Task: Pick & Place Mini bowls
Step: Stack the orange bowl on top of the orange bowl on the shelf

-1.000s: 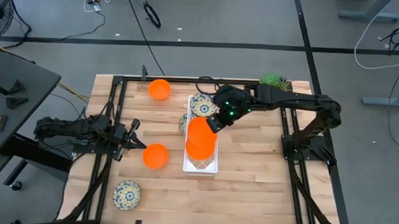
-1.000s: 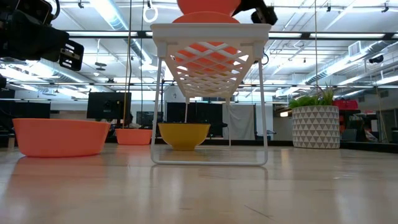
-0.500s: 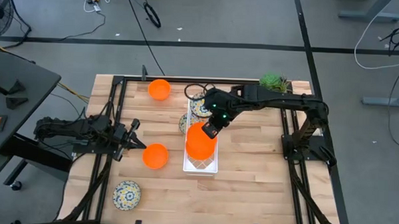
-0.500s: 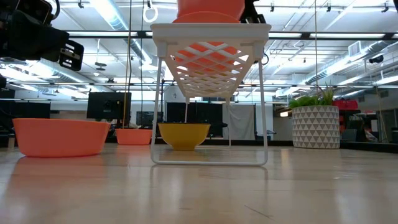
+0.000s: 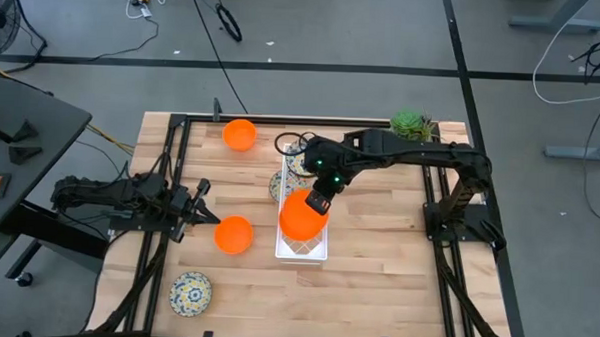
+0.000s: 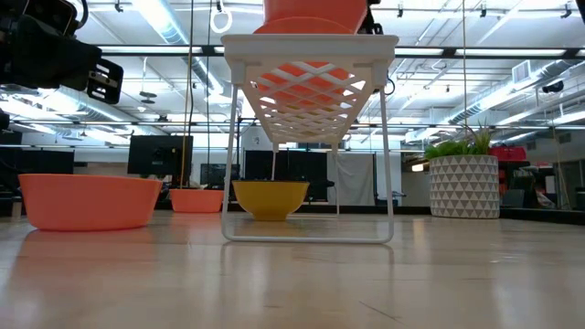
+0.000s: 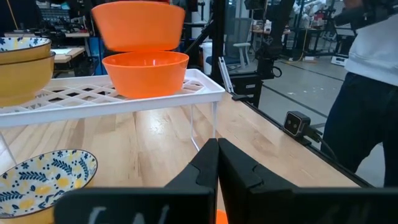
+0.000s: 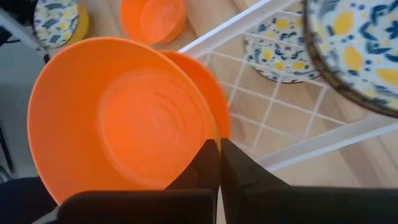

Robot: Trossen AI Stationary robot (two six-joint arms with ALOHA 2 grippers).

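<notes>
In the high view the right gripper (image 5: 320, 201) sits near the middle of the frame, above the white wire rack (image 5: 301, 251), with its fingers pinched narrow on the rim of an orange bowl (image 5: 300, 217) held over the rack; the right wrist view shows the two dark fingers (image 8: 211, 163) closed together on that bowl's edge, and a second orange bowl (image 8: 208, 98) peeking out directly beneath it on the rack's grid. From the left wrist view the held bowl (image 7: 138, 25) hangs just above the second orange bowl (image 7: 145, 73), apart from it, in the upper centre of the frame. At the upper end of the rack, just above centre in the high view, lies a floral bowl (image 5: 300, 161), with another floral bowl (image 5: 276, 184) at the rack's left edge, partly hidden. A third orange bowl (image 5: 234, 235) stands on the wooden table (image 5: 376, 281) left of centre, right beside the left gripper (image 5: 208, 212), which rests at the left of the frame with its fingers pressed together on nothing. A fourth orange bowl (image 5: 239, 134) is at the table's upper left, and a further floral bowl (image 5: 191, 294) at the lower left. A potted green plant (image 5: 411, 122) stands at the table's upper right corner
</notes>
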